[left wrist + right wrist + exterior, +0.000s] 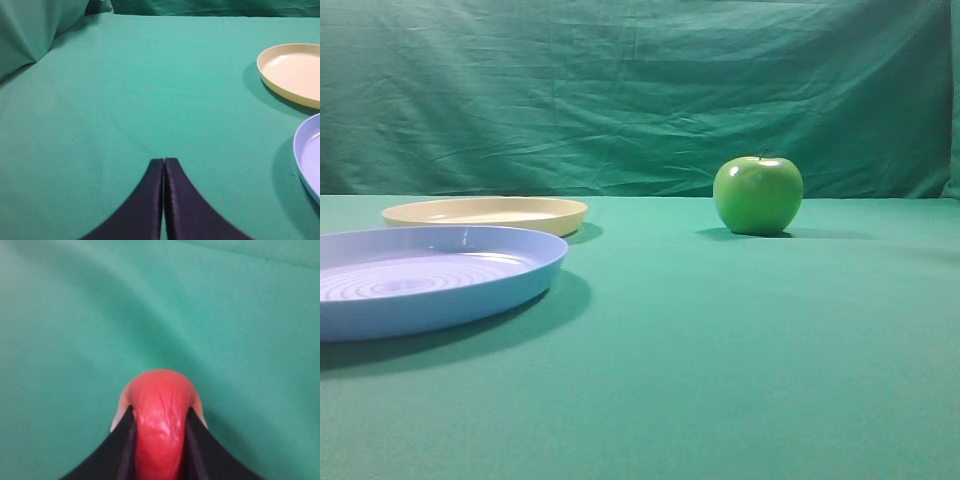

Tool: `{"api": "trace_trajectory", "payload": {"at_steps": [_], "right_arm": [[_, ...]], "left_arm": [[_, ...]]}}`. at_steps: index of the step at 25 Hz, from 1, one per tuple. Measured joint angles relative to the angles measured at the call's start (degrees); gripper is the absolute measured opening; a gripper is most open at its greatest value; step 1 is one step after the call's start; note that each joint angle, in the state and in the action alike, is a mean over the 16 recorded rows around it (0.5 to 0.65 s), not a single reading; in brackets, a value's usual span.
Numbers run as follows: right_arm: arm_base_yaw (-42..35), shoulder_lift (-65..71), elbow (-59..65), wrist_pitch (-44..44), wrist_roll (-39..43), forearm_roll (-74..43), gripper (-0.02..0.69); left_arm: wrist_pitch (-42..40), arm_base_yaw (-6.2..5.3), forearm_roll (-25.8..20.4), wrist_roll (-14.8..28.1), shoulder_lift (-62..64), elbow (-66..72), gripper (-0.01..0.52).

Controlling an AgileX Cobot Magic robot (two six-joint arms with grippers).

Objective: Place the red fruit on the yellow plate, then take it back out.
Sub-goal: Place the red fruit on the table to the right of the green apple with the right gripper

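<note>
The red fruit [159,415] shows only in the right wrist view, squeezed between the two dark fingers of my right gripper [160,412], which is shut on it above green cloth. The yellow plate [485,213] rests empty at the back left of the table; in the left wrist view the yellow plate [295,72] lies at the right edge. My left gripper [164,161] is shut with nothing in it, its fingers pressed together over bare cloth, left of the plates. Neither gripper appears in the exterior view.
A light blue plate [420,278] with ringed grooves sits in front of the yellow one, near the left edge; the blue plate [307,155] also shows in the left wrist view. A glossy green apple [757,194] stands at the back right. Green cloth covers table and backdrop.
</note>
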Motion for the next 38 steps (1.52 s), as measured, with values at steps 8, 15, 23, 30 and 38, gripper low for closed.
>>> {"api": "trace_trajectory", "payload": {"at_steps": [8,15,23,30,38], "right_arm": [[0.0,2.8,-0.6,-0.2,0.0,0.1,0.459],[0.0,1.6,-6.0,7.7,0.0,0.0,0.612],[0.0,-4.0,-16.3,22.6,0.9,-0.2,0.484],[0.0,-13.3,-21.5,32.3,2.2,-0.2,0.221],[0.0,-27.9,-22.2,37.5,3.1,-0.1,0.017]], "left_arm": [[0.0,0.00,0.0,0.0,0.0,0.0,0.000],[0.0,0.00,0.0,0.0,0.0,0.0,0.000],[0.0,0.00,0.0,0.0,0.0,0.0,0.000],[0.0,0.00,0.0,0.0,0.0,0.0,0.000],[0.0,0.00,0.0,0.0,0.0,0.0,0.000]]}}
